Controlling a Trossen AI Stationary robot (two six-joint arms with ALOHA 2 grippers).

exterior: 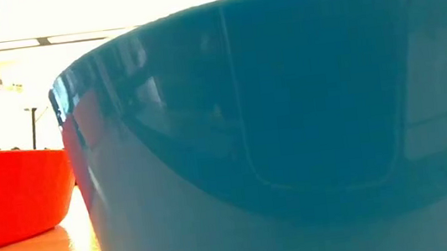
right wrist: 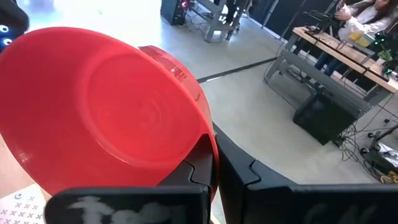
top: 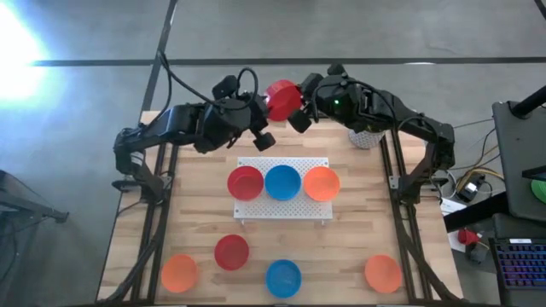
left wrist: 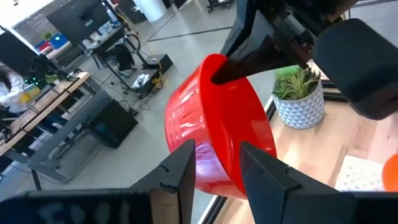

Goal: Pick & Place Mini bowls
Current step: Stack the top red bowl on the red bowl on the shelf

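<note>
- Both arms reach toward the far edge of the surface (top: pixel 205 222) and meet above its middle, each bent at the elbow with its wrist turned inward.
- The right tool (top: pixel 296 107) pinches the rim of a red bowl (top: pixel 282 97), one finger inside and one outside; in the right wrist view its fingers (right wrist: pixel 202 171) are narrowed on the bowl's (right wrist: pixel 106 112) edge.
- The left tool (top: pixel 261 128) sits just beside the same bowl. In the left wrist view its fingers (left wrist: pixel 183 168) straddle the lower rim of the bowl (left wrist: pixel 217 124), but whether they press on it I cannot tell.
- The held bowl is lifted clear of the surface, tipped on edge, plain glossy red with a round flat base.
- On the white board (top: pixel 283 205) stand three bowls in a row, touching or nearly so: red (top: pixel 245 182), blue (top: pixel 282 182), orange (top: pixel 322 183).
- Near the front edge lie four more, well apart: orange (top: pixel 179 271), red (top: pixel 231 251), blue (top: pixel 283 278), orange (top: pixel 382 272).
- The low view is filled by a blue bowl (exterior: pixel 292 134), with a red one (exterior: pixel 12 196) beside it.
- A potted plant (top: pixel 365 136) stands at the far right corner.
</note>
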